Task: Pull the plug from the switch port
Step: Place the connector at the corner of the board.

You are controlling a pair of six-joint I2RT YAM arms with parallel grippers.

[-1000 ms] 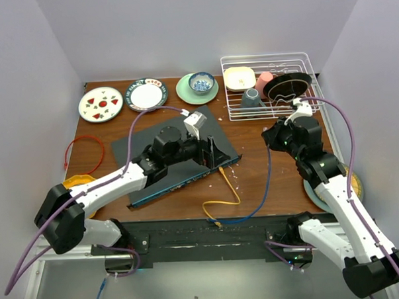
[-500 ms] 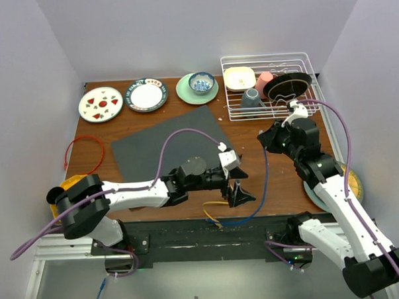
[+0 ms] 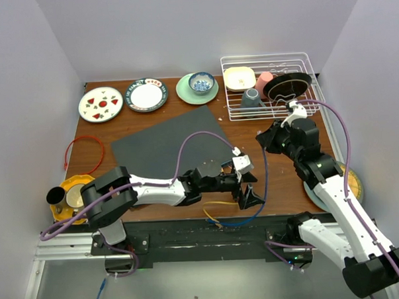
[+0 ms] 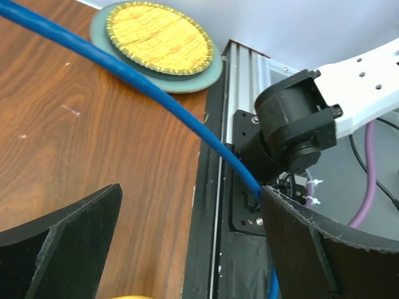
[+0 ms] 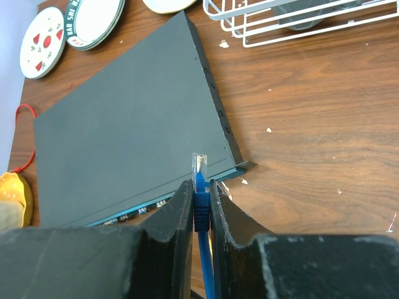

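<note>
While right tool (image 5: 200, 188) pinches clear-tipped blue plug (image 5: 199, 164), left tool (image 4: 190, 190) gaping wide, flat matte-black switch (image 5: 124, 137) apart.

The left arm (image 3: 150, 187) and right arm (image 3: 343, 206) are wearing white shells between black cylindrical joints, and a purple cable (image 3: 350, 143) is trailing along each, behind the fingers (image 5: 176, 215). The fingers themselves are showing matte black and wedge-shaped.

Brown wooden table (image 3: 248, 131): switch (image 3: 153, 148), plates (image 3: 145, 95) along far edge, dish rack (image 3: 270, 110)
</note>
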